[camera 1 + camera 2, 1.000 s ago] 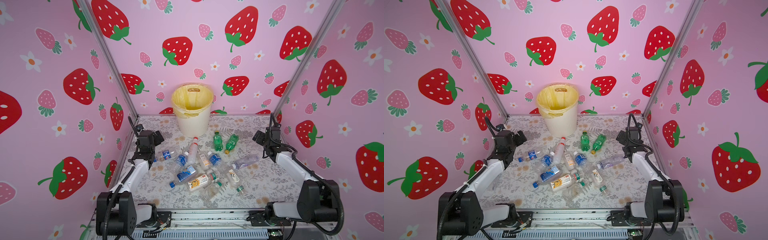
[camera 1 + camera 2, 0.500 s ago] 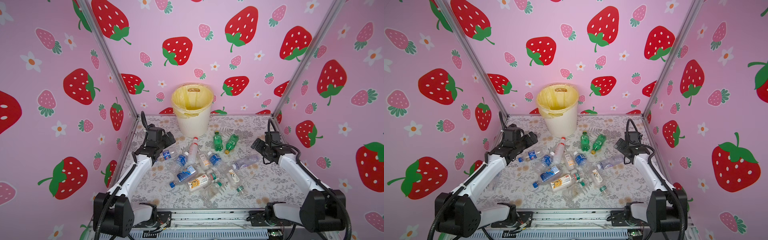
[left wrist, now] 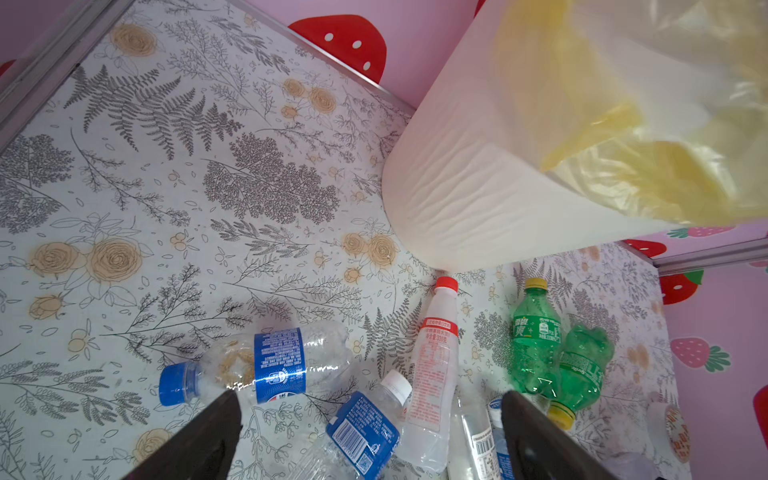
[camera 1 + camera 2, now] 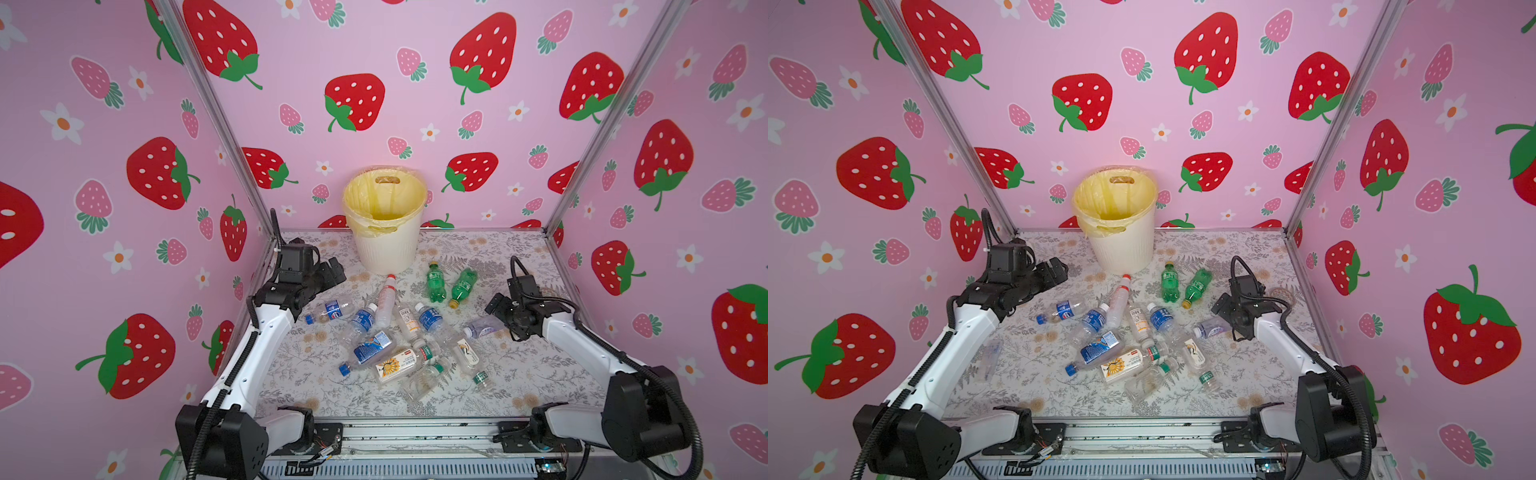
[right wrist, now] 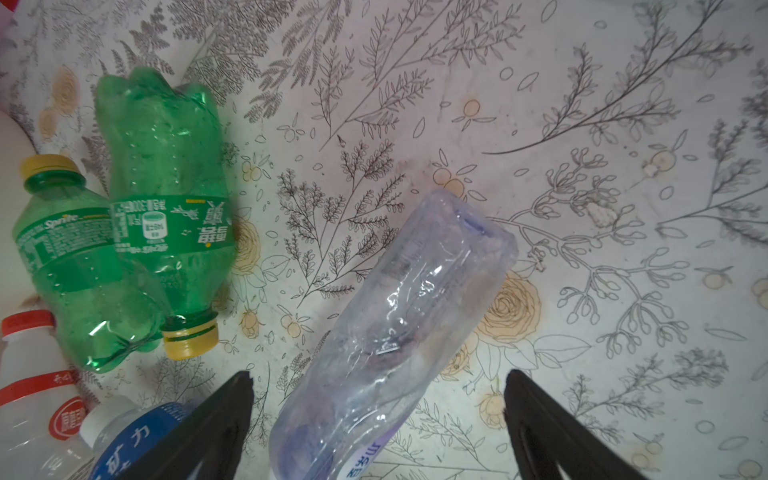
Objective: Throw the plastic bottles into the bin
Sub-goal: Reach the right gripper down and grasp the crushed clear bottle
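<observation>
The cream bin point(image 4: 384, 245) point(image 4: 1121, 249) with its yellow bag stands at the back centre. Several plastic bottles lie scattered mid-table in both top views. My left gripper point(image 4: 332, 270) point(image 3: 370, 397) hangs open above the table left of the bin, over a blue-labelled bottle point(image 3: 282, 365) and a red-capped white bottle point(image 3: 436, 357). My right gripper point(image 4: 496, 309) point(image 5: 379, 376) is open and low, its fingers either side of a clear purplish bottle point(image 5: 407, 316) point(image 4: 482, 329), with gaps on both sides. Two green bottles point(image 4: 435, 282) point(image 5: 166, 208) lie beside it.
Pink strawberry walls with metal corner posts point(image 4: 224, 124) close in the left, back and right sides. The bin wall point(image 3: 478, 199) looms close to the left wrist camera. A metal rail point(image 4: 415, 432) runs along the table's front edge.
My left gripper has swung toward the bin and the bottles. My right gripper has come down and inward over the purplish bottle. No bottle has moved.
</observation>
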Robot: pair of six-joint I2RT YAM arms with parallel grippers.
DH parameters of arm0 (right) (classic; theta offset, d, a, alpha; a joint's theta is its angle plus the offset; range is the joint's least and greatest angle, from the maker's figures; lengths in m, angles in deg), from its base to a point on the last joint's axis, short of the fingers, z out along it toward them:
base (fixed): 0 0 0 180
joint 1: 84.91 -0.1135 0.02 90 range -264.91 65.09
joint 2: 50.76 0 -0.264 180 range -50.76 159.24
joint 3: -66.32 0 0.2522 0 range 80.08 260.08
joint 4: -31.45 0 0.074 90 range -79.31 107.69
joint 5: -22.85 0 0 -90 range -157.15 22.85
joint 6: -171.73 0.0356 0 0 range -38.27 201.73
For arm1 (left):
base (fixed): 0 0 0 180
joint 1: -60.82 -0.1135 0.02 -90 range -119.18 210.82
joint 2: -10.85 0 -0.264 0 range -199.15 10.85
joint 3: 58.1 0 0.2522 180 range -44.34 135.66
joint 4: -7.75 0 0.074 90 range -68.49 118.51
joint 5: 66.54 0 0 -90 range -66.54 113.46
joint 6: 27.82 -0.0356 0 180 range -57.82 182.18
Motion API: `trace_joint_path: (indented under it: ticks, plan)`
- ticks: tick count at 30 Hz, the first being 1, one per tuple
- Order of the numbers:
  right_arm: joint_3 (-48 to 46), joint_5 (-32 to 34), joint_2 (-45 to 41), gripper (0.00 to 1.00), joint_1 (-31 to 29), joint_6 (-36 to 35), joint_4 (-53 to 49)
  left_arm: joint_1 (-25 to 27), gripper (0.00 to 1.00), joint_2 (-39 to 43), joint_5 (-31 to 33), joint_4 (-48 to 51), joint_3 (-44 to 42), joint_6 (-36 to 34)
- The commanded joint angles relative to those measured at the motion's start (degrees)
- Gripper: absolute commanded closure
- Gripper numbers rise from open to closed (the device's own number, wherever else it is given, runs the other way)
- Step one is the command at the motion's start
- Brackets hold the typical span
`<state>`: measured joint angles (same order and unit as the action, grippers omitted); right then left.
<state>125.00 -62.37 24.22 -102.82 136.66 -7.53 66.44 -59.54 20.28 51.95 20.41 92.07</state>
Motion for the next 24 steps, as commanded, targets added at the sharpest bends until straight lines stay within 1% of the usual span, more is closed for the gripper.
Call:
trace_joint_path:
  ticks: [1, 5, 7, 10, 11, 12, 18, 21, 22, 24]
  plan:
    - [-1.2, -0.8, 1.4, 0.06, -0.8, 3.2, 1.3, -0.3, 0.01, 0.1, -2.9, 3.5, 3.0, -2.6]
    - [-1.4, -1.2, 4.2, 0.06, -0.8, 4.8, 2.0, -0.9, 0.01, 0.2, -1.4, 3.9, 2.2, -3.6]
    - [-1.3, -1.4, 5.5, 0.06, -0.9, 5.4, 2.0, -1.7, 0.01, 0.2, -3.5, 3.3, 1.8, -3.2]
    - [-2.3, -2.3, 6.0, 0.09, -1.0, 6.6, 4.0, -1.8, 0.01, 0.6, -4.3, 2.3, 1.1, -2.9]
    - [-2.6, -2.8, 6.2, 0.10, -1.0, 7.0, 4.8, -1.8, 0.01, 0.7, -6.1, 2.1, 0.8, -2.7]
    - [-3.1, -3.0, 6.4, 0.10, -1.0, 7.3, 5.3, -1.9, 0.01, 0.7, -6.4, 1.9, 0.7, -2.6]
    - [-3.4, -5.8, 9.5, 0.16, -0.7, 7.1, 9.9, -3.0, 0.01, 0.8, -8.7, 1.5, -0.3, -1.8]
    - [-3.7, -6.4, 10.6, 0.18, -0.8, 7.3, 11.6, -3.5, 0.01, 1.0, -8.7, 2.0, -0.3, -1.7]
    - [-3.7, -6.7, 11.1, 0.22, -0.8, 7.2, 12.1, -3.5, 0.01, 1.2, -8.7, 1.8, -0.3, -1.7]
    - [-3.4, -6.6, 11.7, 0.23, -0.7, 7.0, 12.4, -3.6, 0.01, 1.6, -8.6, 1.6, -0.7, -1.6]
